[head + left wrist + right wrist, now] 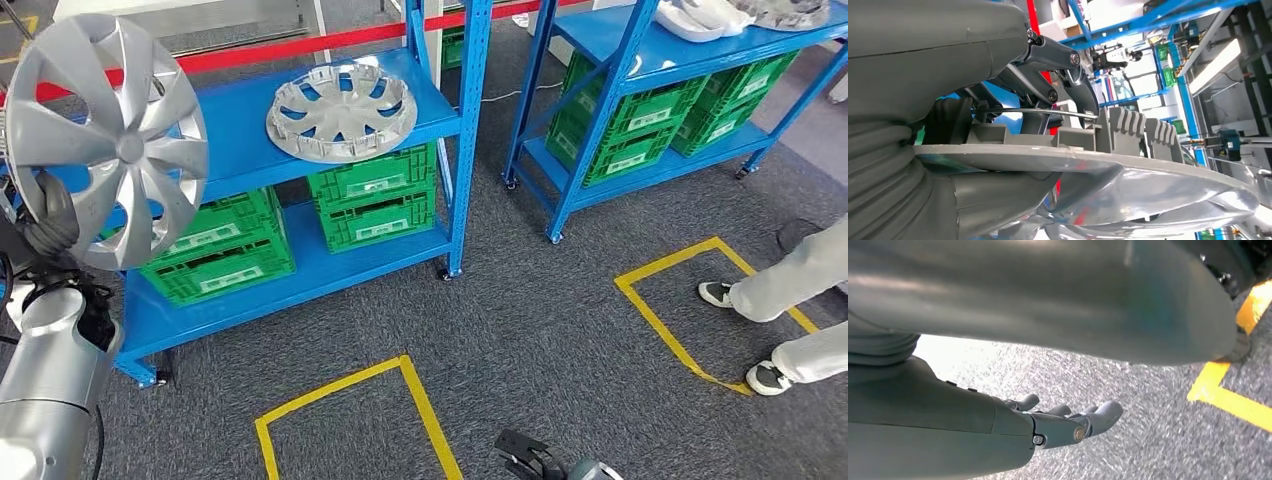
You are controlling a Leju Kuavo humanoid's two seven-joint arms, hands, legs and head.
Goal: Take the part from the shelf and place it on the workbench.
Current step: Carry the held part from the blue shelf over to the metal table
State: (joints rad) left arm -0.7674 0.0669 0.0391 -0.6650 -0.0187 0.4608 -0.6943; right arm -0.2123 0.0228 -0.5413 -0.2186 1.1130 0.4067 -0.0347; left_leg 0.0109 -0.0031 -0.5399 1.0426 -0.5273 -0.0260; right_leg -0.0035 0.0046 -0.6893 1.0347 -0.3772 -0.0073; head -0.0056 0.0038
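The hubcap [110, 140] is held by its rim, upright, in the left robot hand [45, 215], clear of the shelf [250, 130]; the right robot hand [1068, 422] hangs loosely spread, holding nothing.

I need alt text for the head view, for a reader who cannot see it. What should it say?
The robot's left hand holds a silver hubcap upright at the left, in front of a blue shelf where a second hubcap lies flat above green crates. Yellow tape marks the grey carpet, and a person's legs stand at the right.
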